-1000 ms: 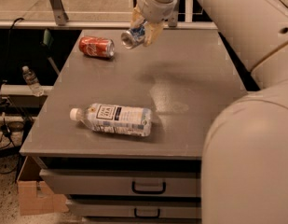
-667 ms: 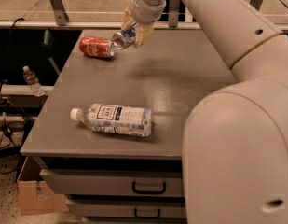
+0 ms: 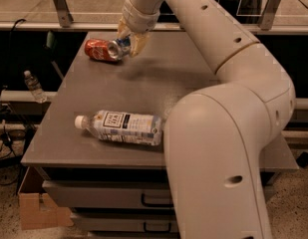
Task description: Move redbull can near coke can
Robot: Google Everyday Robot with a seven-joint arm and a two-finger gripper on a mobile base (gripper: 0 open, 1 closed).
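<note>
Red with white script, the coke can (image 3: 98,50) lies on its side on the grey counter (image 3: 203,83). Just right of the coke can, the end effector (image 3: 127,42) is clamped on the redbull can (image 3: 118,48), which is held tilted, its silver-and-blue body close against the coke can's silver end. Well in front of the coke can, a clear water bottle (image 3: 121,127) lies on its side.

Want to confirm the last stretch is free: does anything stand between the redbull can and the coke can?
Nothing visible does. The gripper holds the redbull can right beside the coke can at the far left of the table. The water bottle lies apart, near the front edge, out of the way.
</note>
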